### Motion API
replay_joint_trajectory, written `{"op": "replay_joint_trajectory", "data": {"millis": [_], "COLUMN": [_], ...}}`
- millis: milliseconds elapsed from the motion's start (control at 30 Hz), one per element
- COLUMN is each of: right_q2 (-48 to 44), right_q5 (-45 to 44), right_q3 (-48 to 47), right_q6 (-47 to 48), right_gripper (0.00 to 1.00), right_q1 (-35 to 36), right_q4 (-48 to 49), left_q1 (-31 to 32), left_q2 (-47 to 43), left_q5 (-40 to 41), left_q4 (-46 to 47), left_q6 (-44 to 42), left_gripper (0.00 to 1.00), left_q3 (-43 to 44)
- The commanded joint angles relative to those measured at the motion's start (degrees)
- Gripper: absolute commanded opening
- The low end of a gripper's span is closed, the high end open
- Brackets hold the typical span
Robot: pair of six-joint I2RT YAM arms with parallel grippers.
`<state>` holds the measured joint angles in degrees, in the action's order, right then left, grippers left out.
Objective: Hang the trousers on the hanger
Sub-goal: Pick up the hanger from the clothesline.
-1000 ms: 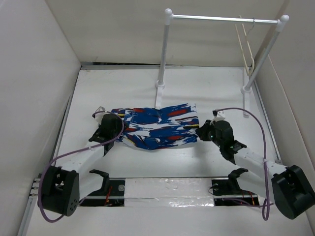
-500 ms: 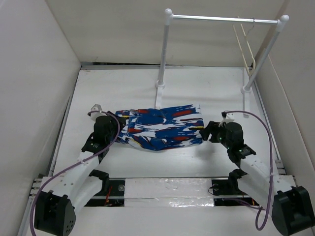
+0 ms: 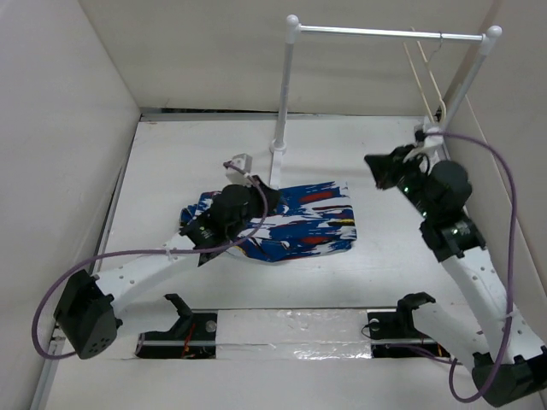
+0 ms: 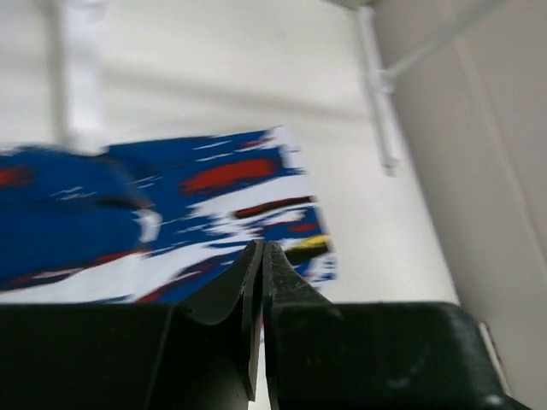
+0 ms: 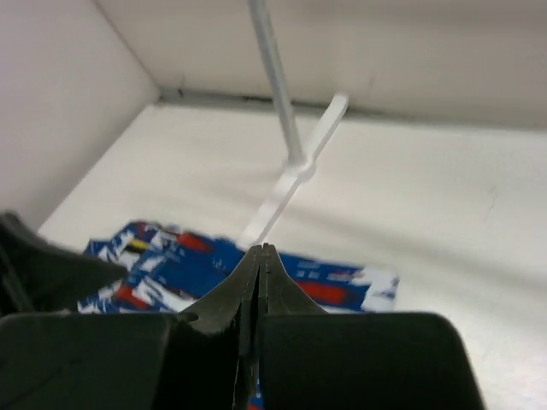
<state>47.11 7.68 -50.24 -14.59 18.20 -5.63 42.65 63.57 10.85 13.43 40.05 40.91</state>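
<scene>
The trousers [image 3: 299,218], blue with white, red and black splashes, lie folded flat on the table's middle; they also show as trousers [image 4: 214,192] and trousers [image 5: 338,286] in the wrist views. The hanger [image 3: 426,81], thin and pale, hangs from the rack's rail at the far right. My left gripper [image 3: 266,191] hovers over the trousers' left half, pointing right; the gripper [image 4: 261,248] is shut with nothing between its fingers. My right gripper [image 3: 374,166] is raised right of the trousers, near the rack's right post; the gripper [image 5: 261,249] is shut and holds nothing.
A white two-post rack with a metal rail [image 3: 385,33] stands at the back. Its left post foot [image 3: 277,154] sits just behind the trousers, and its right post [image 3: 457,90] is close to my right arm. White walls [image 3: 68,128] enclose the table.
Both grippers left the trousers' ends and shut. The left arm swung right over the cloth. The right arm rose and went back toward the rack's right post.
</scene>
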Motion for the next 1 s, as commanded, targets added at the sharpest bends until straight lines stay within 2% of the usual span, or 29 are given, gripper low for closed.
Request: {"op": "replay_joint_trajectory", "data": {"millis": [0,67,100,167,200,300,367,400,600,667,833,967], "right_q2": [6.28,10.52,12.37,16.86,18.18,24.5,29.85,31.01,36.9,37.79,38.05,38.14], "right_q5": [3.56,4.8,3.58,-1.76,-2.23,-4.25,-2.95,-1.89,6.29,9.44,9.02,7.88], "right_q3": [-17.79,-25.4,-31.87,-36.49,-40.08,-47.03,-53.81,-54.52,-54.35,-53.91,-49.87,-48.12], "right_q6": [5.35,6.23,7.11,7.91,9.3,13.26,13.71,13.1,10.64,10.9,10.02,10.63], "right_gripper": [0.0,0.0,0.07,0.29,0.53,0.76,0.78,0.78,0.79,0.78,0.74,0.64], "right_q1": [-6.14,-10.7,-11.77,-13.79,-16.32,-21.95,-24.25,-25.13,-31.02,-32.25,-32.18,-30.76], "right_q4": [-2.35,-6.99,-8.86,-11.93,-12.56,-18.52,-22.39,-22.41,-20.65,-21.09,-19.95,-20.12], "left_q1": [11.7,15.78,17.19,19.48,19.48,19.48,19.48,19.48,20.01,20.01,19.48,18.78], "left_q2": [1.02,2.17,3.04,3.57,3.93,4.28,4.28,4.28,2.97,2.96,4.19,4.98], "left_q5": [9.07,15.32,16.64,15.96,14.91,11.83,11.82,11.91,12.0,12.18,10.78,9.45], "left_q4": [5.47,5.81,7.38,10.28,12.91,14.43,14.96,14.7,13.81,13.9,13.9,13.46], "left_q6": [-8.75,-13.32,-14.55,-17.97,-18.6,-19.04,-19.48,-19.66,-21.77,-21.42,-19.84,-18.96], "left_gripper": [0.0,0.0,0.0,0.0,0.0,0.0,0.03,0.1,0.21,0.21,0.22,0.21], "left_q3": [8.48,10.06,9.9,7.8,7.0,4.45,3.4,2.96,2.26,1.55,1.02,1.37]}}
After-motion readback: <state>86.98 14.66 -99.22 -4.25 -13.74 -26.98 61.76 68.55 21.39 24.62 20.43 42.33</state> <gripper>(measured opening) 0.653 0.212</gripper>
